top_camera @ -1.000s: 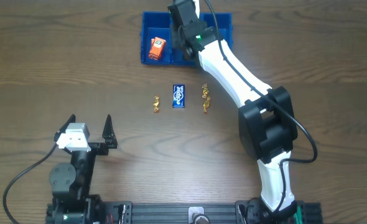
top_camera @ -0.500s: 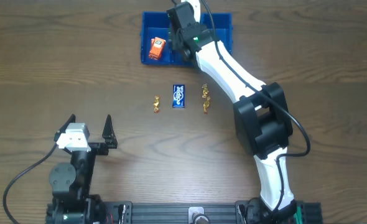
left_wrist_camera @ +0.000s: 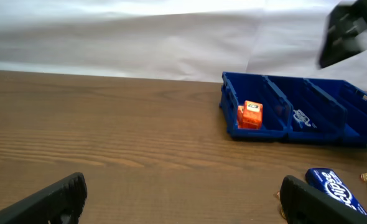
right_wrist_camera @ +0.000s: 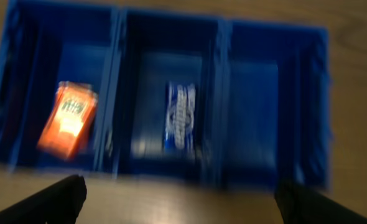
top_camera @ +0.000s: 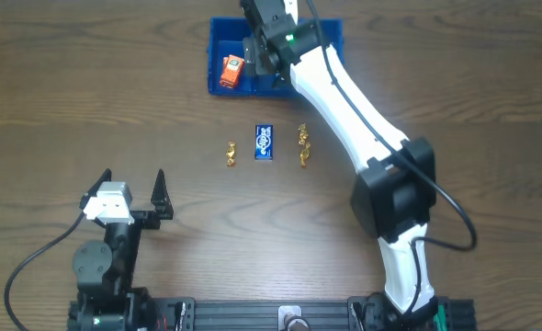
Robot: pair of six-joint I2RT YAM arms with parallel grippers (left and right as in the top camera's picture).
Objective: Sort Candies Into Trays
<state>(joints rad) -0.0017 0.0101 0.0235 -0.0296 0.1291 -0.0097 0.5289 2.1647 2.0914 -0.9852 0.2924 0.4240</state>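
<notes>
A blue three-compartment tray (top_camera: 331,41) stands at the far middle of the table. An orange candy (top_camera: 233,72) lies in its left compartment and a blue-wrapped candy (right_wrist_camera: 180,115) in the middle one. My right gripper (top_camera: 260,51) hovers over the tray, open and holding nothing (right_wrist_camera: 183,208). On the table in front of the tray lie another blue candy (top_camera: 265,142) and three gold candies (top_camera: 231,154), (top_camera: 302,135), (top_camera: 305,154). My left gripper (top_camera: 133,191) rests open near the front left, far from the candies (left_wrist_camera: 183,208).
The tray's right compartment (right_wrist_camera: 252,106) holds nothing. Bare wooden table surrounds the candies on all sides. The right arm's white link (top_camera: 344,92) stretches diagonally over the table's right middle, just beside the right-hand gold candies.
The right gripper has shifted slightly toward the front over the tray. The left arm and the candies on the table have stayed put.
</notes>
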